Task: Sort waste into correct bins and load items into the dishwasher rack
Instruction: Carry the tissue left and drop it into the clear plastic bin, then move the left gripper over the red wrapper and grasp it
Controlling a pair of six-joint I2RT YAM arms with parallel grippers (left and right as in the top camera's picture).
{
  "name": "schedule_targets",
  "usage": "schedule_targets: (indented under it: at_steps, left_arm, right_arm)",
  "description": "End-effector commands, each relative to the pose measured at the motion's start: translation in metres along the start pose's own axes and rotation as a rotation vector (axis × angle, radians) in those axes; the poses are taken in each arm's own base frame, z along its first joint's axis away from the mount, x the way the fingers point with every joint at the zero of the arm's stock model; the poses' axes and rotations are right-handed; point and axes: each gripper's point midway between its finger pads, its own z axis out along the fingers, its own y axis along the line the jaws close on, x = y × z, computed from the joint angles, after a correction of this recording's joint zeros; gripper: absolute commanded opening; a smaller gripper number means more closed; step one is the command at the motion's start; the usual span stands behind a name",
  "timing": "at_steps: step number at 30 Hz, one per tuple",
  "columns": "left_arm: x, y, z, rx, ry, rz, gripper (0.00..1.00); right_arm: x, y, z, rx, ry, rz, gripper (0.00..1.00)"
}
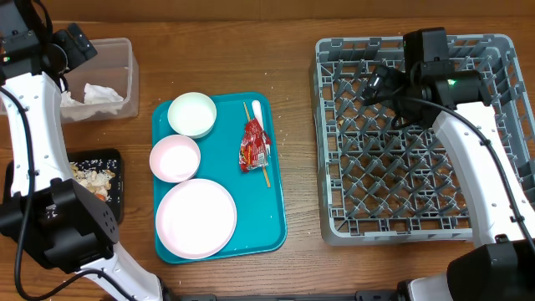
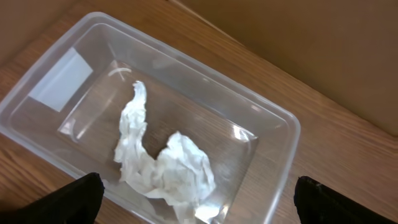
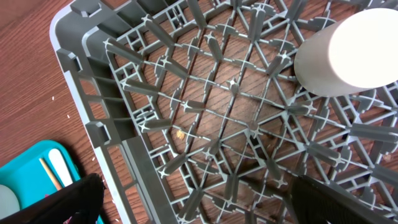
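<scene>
Both arms hang with jaws spread and empty, one over the tub, one over the rack.

The left gripper (image 2: 199, 196) is wide open above the crumpled white napkin (image 2: 165, 168), which lies inside the clear tub (image 2: 273, 118) at the table's 10 o'clock. The right gripper (image 3: 199, 198) is also wide open, holding nothing, over the grey dishwasher rack (image 3: 81, 68) at 3 o'clock. A small white cup (image 3: 348, 53) stands among the pegs at 1 o'clock in the right wrist view. On the central teal tray (image 1: 272, 209) lie two bowls (image 1: 192, 113), a plate (image 1: 196, 217), a red wrapper (image 1: 253, 144) and a chopstick (image 1: 266, 177). Food scraps (image 1: 90, 176) sit in the black tray (image 1: 117, 159) at 8 o'clock.
</scene>
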Motion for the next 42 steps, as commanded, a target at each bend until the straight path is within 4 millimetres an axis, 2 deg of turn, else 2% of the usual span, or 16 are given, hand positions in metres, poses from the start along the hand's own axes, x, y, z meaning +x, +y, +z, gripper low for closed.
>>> schedule_targets:
  at_steps: [1,4,6,8,12,13,14,15,17,21,28,32,37,42]
  left_arm:
    - [-0.02,-0.033,-0.047,0.188,-0.054,0.029,1.0]
    - [-0.021,-0.078,-0.089,0.469,-0.048,0.046,1.0]
    - [-0.015,-0.103,-0.117,0.625,-0.02,0.05,1.0]
    - [0.003,-0.125,-0.138,0.735,0.05,0.063,1.0]
    - [0.072,-0.156,-0.148,0.756,0.292,0.12,1.0]
    - [0.099,-0.164,-0.149,0.734,0.367,0.17,1.0]
    - [0.114,-0.168,-0.149,0.713,0.408,0.2,1.0]
    - [0.151,-0.177,-0.148,0.641,0.496,0.288,1.0]
    - [0.185,-0.186,-0.148,0.554,0.561,0.399,1.0]
    - [0.237,-0.196,-0.148,0.383,0.622,0.578,1.0]
    - [0.302,-0.222,-0.14,0.251,0.724,0.603,1.0]
    - [0.339,-0.23,-0.127,0.18,0.791,0.607,1.0]
    - [0.368,-0.228,-0.104,0.083,0.822,0.632,1.0]
    - [0.385,-0.222,-0.085,0.023,0.852,0.637,1.0]
  right_arm:
    - [-0.007,0.003,-0.013,-0.021,-0.036,0.011,1.0]
    - [-0.007,0.003,-0.013,-0.02,-0.036,0.011,1.0]
    - [-0.007,0.003,-0.013,-0.021,-0.036,0.011,1.0]
    - [-0.007,0.003,-0.013,-0.021,-0.036,0.011,1.0]
    - [-0.007,0.003,-0.013,-0.021,-0.036,0.011,1.0]
    - [-0.007,0.003,-0.013,-0.021,-0.036,0.011,1.0]
    - [-0.007,0.003,-0.013,-0.02,-0.036,0.011,1.0]
    - [-0.007,0.003,-0.013,-0.021,-0.036,0.011,1.0]
    - [-0.007,0.003,-0.013,-0.021,-0.036,0.011,1.0]
    - [-0.007,0.003,-0.013,-0.02,-0.036,0.011,1.0]
    - [-0.007,0.003,-0.013,-0.02,-0.036,0.011,1.0]
    - [-0.007,0.003,-0.013,-0.02,-0.036,0.011,1.0]
    - [-0.007,0.003,-0.013,-0.02,-0.036,0.011,1.0]
    - [-0.007,0.003,-0.013,-0.02,-0.036,0.011,1.0]
